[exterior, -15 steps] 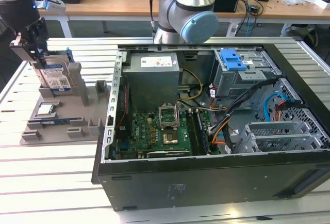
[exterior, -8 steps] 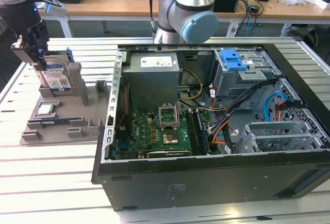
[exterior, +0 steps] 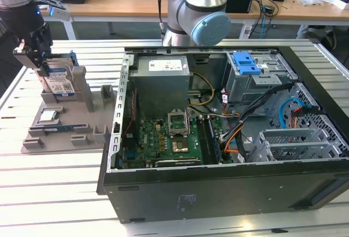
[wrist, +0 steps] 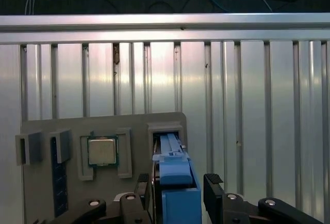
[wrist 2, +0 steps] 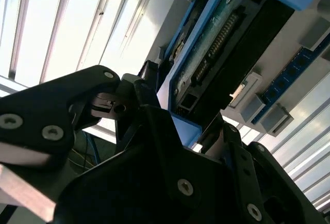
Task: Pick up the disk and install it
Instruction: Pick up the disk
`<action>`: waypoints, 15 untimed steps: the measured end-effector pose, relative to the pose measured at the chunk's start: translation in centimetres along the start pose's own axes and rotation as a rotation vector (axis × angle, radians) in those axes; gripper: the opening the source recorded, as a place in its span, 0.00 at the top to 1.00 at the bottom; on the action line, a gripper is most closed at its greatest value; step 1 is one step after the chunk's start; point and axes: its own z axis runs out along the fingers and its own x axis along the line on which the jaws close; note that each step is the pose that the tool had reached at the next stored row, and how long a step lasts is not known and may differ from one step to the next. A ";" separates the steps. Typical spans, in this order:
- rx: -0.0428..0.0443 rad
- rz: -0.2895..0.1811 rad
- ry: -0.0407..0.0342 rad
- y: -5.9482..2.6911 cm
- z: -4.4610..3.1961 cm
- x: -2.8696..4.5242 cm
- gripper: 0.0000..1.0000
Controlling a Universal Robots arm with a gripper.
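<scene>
Gripper (wrist: 178, 181) open around the disk (wrist: 178, 201): black fingers (wrist: 214, 182) stand clear of both broad sides of its blue frame in the first wrist view; second wrist view shows the disk's connector edge and dark underside between them; disk stands upright on edge in a slot of the grey holder (wrist: 67, 123), at the exterior view's far left; small square chip (wrist: 101, 150) lies flat in its own pocket of the holder, just beside the disk slot, not touching the disk; holder lies on the ribbed aluminium table (wrist: 247, 105); open computer case (exterior: 218, 193) lies on the same table toward the exterior view's right, well apart from the disk; motherboard (exterior: 163, 138) exposed inside; light blue clip (exterior: 245, 62) sits on the drive cage at the case's far side; arm base (exterior: 196, 13) behind the case.
</scene>
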 end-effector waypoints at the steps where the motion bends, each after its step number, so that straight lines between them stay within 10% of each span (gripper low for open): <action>1: 0.0000 0.000 0.0000 0.00 0.01 0.00 0.46; 6: -0.0001 0.000 0.0001 0.00 0.05 0.00 0.63; 15: 0.0000 0.000 0.0000 0.00 0.14 0.00 0.63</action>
